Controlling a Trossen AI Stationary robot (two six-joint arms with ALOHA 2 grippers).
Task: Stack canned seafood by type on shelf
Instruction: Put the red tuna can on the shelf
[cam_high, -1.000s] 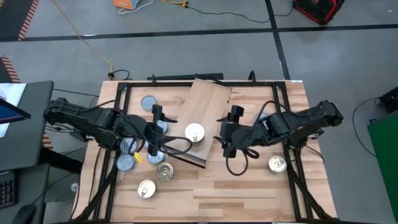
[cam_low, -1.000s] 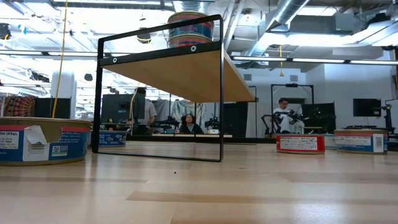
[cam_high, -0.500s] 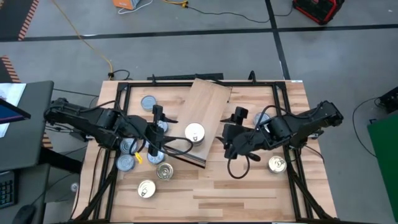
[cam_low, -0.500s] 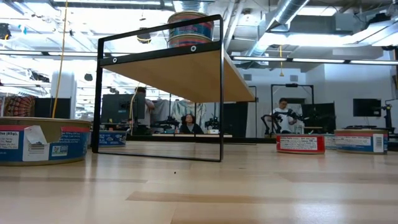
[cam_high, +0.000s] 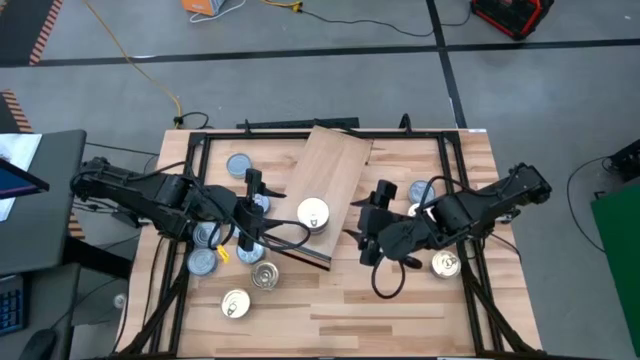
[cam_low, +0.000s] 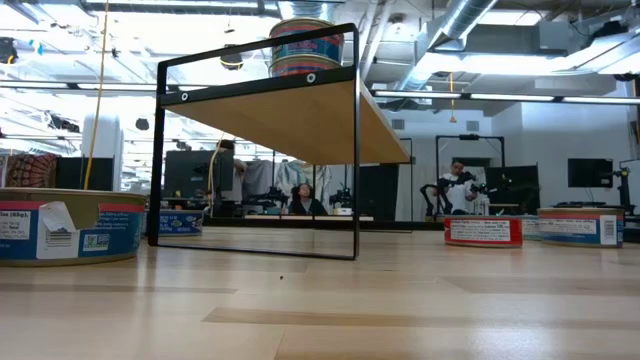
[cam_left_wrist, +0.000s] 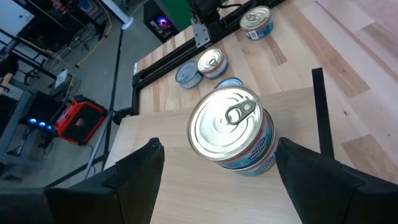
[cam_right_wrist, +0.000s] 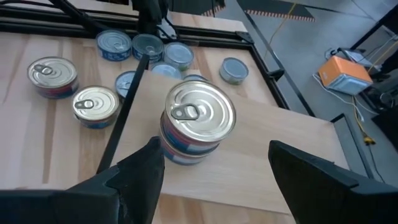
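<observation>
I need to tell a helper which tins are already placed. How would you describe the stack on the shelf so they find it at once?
Find the shelf, the light wood board lying askew across the middle of the slatted table. Near its front edge stands a stack of cans with a pale pull-tab lid on top. Every other can sits on the tabletop; only this stack stands on the board, between the two open grippers.

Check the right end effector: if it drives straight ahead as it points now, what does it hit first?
Most likely the stacked cans on the shelf. The right end effector is open and the stack sits between its fingers' line; depth is unclear.
</observation>
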